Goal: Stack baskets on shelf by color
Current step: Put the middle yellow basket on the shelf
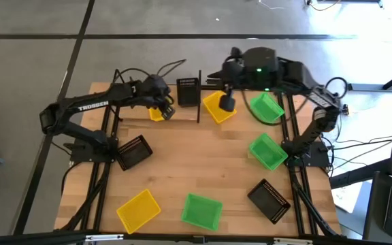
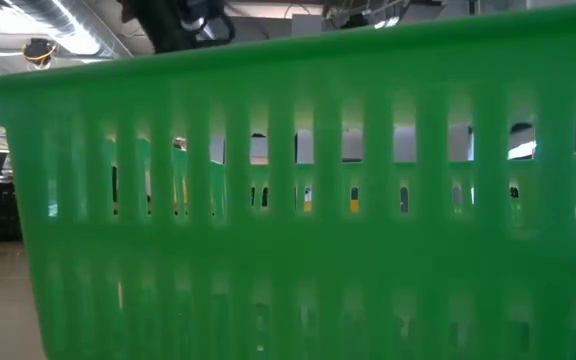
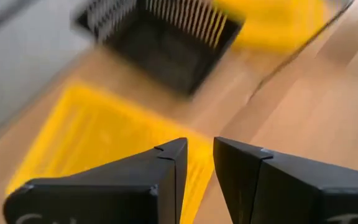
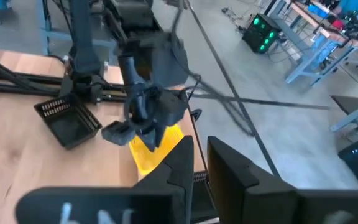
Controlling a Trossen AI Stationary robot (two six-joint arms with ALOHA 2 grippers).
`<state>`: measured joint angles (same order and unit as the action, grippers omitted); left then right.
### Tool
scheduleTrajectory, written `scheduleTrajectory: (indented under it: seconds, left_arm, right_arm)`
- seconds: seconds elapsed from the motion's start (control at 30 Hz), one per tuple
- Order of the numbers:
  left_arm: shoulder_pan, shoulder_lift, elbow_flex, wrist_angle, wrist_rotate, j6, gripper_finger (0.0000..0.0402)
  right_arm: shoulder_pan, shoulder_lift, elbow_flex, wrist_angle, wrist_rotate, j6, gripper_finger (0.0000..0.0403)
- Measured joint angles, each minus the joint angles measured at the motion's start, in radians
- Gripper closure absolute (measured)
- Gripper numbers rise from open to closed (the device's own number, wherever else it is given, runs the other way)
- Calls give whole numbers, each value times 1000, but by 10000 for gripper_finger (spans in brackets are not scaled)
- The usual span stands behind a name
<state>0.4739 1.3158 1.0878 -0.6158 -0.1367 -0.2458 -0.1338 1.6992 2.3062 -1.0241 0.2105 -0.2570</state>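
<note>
Left gripper [image 1: 166, 111], jaws a narrow slit apart and grasping nothing visible, hovers over a yellow basket [image 1: 156, 113] on the shelf [image 1: 182, 116]. A black basket [image 1: 188, 92] stands beside it. Right gripper [image 1: 228, 103], nearly closed and holding nothing, hangs above a second yellow basket [image 1: 216, 109]. Green baskets [image 1: 267, 151] lie on the counter [image 1: 203, 163].

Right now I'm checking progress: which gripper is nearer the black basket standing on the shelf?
Left. The left gripper sits just beside the black basket, over a yellow basket. The right gripper is farther off, beyond another yellow basket.
</note>
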Motion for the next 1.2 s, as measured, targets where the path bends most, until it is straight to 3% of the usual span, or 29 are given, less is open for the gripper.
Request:
scheduleTrajectory:
  seconds: [0.1, 0.2, 0.5, 0.77, 1.03, 1.2]
  left_arm:
    - [22, 3, 0, -116, -14, 7, 331]
    - [54, 3, 0, -106, -85, 21, 331]
    - [196, 92, 1, -140, -29, 46, 331]
    - [233, 215, 0, -134, -38, 59, 331]
    - [236, 239, 0, -100, -163, 136, 331]
    - [236, 239, 0, -36, -188, 226, 331]
  right_arm:
    - [-2, -26, 0, -22, 5, 2, 354]
    - [-2, -29, 0, -41, 6, 2, 354]
    - [-2, -25, -1, -70, 6, -11, 354]
    - [-2, -25, -1, -69, 6, -15, 354]
    - [-2, -25, -1, -69, 7, -16, 354]
    - [-2, -25, -1, -69, 7, -16, 354]
